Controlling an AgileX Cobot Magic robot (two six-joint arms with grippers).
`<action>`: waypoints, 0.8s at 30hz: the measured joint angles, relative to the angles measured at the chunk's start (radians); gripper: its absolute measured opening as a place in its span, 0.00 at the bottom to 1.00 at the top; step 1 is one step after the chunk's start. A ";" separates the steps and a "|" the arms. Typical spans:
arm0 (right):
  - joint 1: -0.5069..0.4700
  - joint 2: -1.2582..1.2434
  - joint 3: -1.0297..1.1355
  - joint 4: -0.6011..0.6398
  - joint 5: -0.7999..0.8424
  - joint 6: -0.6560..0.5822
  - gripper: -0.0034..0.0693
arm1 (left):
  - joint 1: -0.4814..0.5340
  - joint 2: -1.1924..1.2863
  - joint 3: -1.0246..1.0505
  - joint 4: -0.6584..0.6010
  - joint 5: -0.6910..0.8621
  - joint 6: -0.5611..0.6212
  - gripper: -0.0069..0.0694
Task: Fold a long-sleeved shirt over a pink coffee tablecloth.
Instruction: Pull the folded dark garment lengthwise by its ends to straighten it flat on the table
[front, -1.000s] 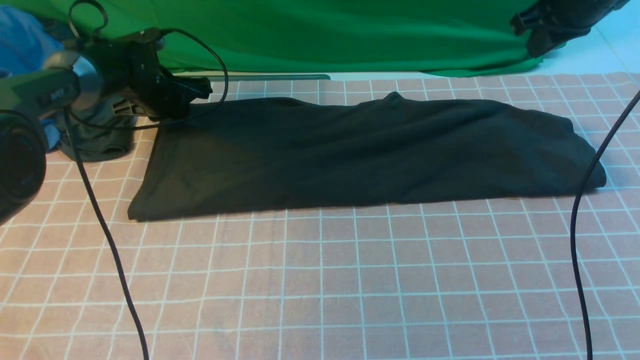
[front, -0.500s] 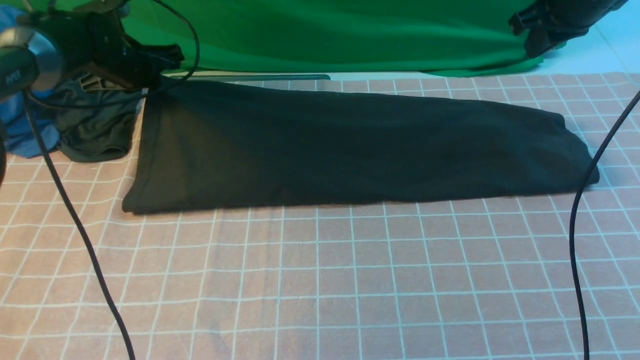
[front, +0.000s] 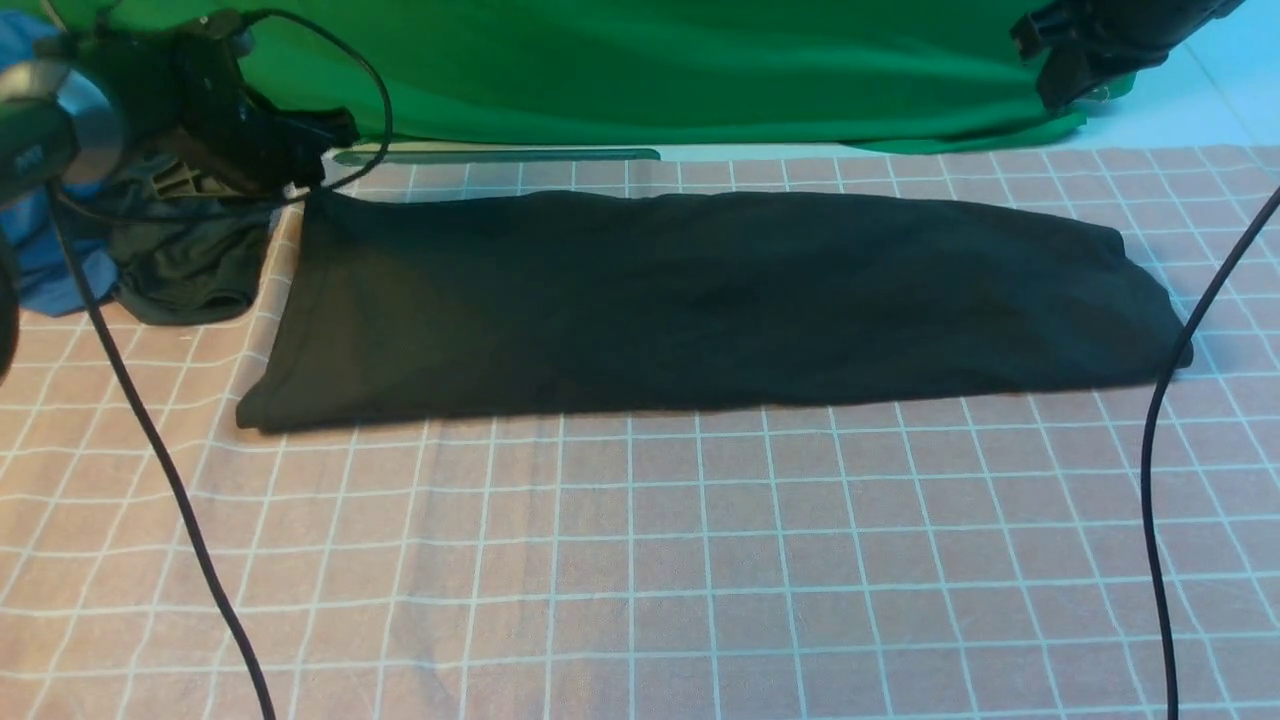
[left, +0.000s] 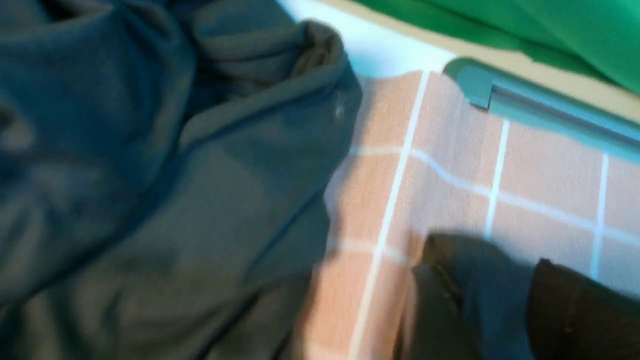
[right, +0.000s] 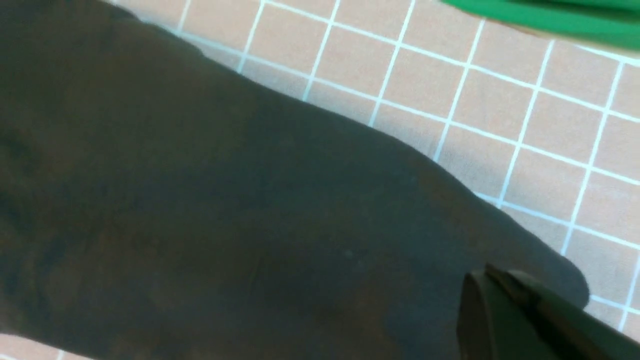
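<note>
The long-sleeved shirt (front: 700, 300) lies flat on the pink coffee tablecloth (front: 640, 550) as one long, narrow band. No sleeve sticks out from it, so I judge that the sleeves and sides are already folded in along its length. This first part of the task looks done, and the edges are fairly straight.

The left gripper (front: 310, 150) hangs low, with one far corner of the band just beside its tips. In the left wrist view its fingers are blurred and cut by the picture edge, so I cannot tell if the jaws are apart or together. The corner near it lies down on the cloth, so it seems not to be carried. On the outer side of this gripper, away from the shirt, lies a smaller grey-green garment (front: 190, 270), with a blue garment (front: 40, 260) beyond it. Both are separate from the shirt and no part of the fold.

The right gripper (front: 1045, 60) is raised, with its jaws together and nothing between them. The other end of the band is under it and somewhat nearer to the robot. In the right wrist view the dark fabric fills the space below the closed tips.

What is left, in my judgement, is the cross fold: one short end must be brought over to the other, perhaps twice, to make a compact packet. For this both far and near corners of one end need a grip.
</note>
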 joint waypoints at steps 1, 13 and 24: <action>0.000 -0.018 0.000 -0.006 0.000 0.003 0.10 | 0.000 -0.027 -0.018 0.000 0.091 0.000 0.56; 0.000 -0.316 0.376 -0.059 -0.002 0.018 0.11 | -0.022 -0.396 0.317 -0.071 0.424 0.034 0.12; 0.000 -0.407 0.546 -0.060 -0.059 0.018 0.11 | -0.029 -0.444 0.666 0.009 0.087 -0.023 0.34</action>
